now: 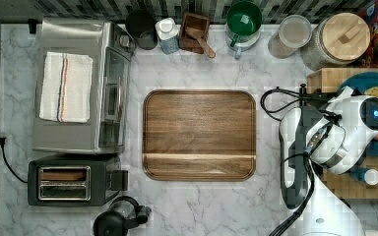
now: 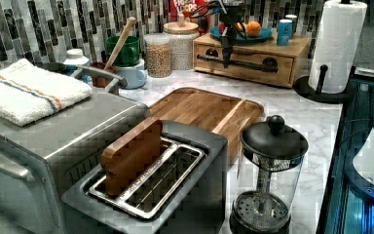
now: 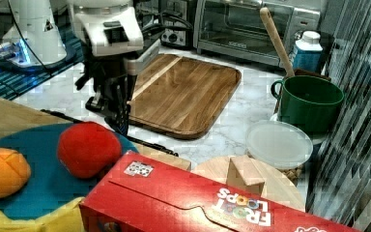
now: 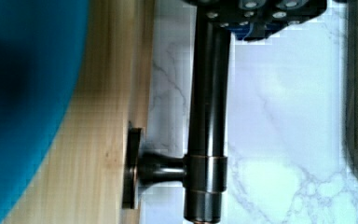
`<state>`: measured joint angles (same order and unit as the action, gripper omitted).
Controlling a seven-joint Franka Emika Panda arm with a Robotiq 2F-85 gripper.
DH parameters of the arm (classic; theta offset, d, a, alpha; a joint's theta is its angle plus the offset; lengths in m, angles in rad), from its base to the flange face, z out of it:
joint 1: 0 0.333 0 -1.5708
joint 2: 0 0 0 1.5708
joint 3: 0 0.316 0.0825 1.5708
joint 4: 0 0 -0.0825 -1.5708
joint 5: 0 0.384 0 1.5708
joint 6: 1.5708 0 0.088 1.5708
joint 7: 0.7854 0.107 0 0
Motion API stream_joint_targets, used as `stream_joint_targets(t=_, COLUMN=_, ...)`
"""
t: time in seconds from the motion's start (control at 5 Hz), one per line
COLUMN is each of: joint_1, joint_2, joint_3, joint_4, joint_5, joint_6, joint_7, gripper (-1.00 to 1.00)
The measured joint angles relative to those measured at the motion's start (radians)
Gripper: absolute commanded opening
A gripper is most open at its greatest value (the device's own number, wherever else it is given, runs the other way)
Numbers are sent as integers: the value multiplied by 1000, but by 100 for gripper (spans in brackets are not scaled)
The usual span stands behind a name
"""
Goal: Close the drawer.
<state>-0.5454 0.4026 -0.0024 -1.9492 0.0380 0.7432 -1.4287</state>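
Top view: bare marble counter (image 1: 202,206) between brown tray (image 1: 199,135) and wood block (image 1: 325,78), arm over that gap.
Left view: drawer (image 2: 253,67) front flush in block, beyond tray's far edge. Gripper (image 2: 225,56) at handle (image 2: 209,57), released or clenched cannot tell.
Wrist view: handle bar over marble, tray rim well apart.

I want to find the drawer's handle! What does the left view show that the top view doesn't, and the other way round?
The left view gives you the front of the drawer with its dark handle, and a paper towel roll beside it. The top view gives you a wall plug and its cord beside the oven. Both have the wooden tray, the toaster, the striped towel and the green mug.
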Motion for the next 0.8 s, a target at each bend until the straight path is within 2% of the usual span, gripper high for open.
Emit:
stream_joint_targets(t=0.4, joint_1=0, joint_2=33, joint_3=3, joint_4=79, joint_5=-9, joint_6=-101, joint_7=-1, gripper=-100)
stream_joint_targets(t=0.8, joint_1=3, joint_2=34, joint_3=3, joint_4=79, joint_5=-13, joint_6=-100, joint_7=0, gripper=-100)
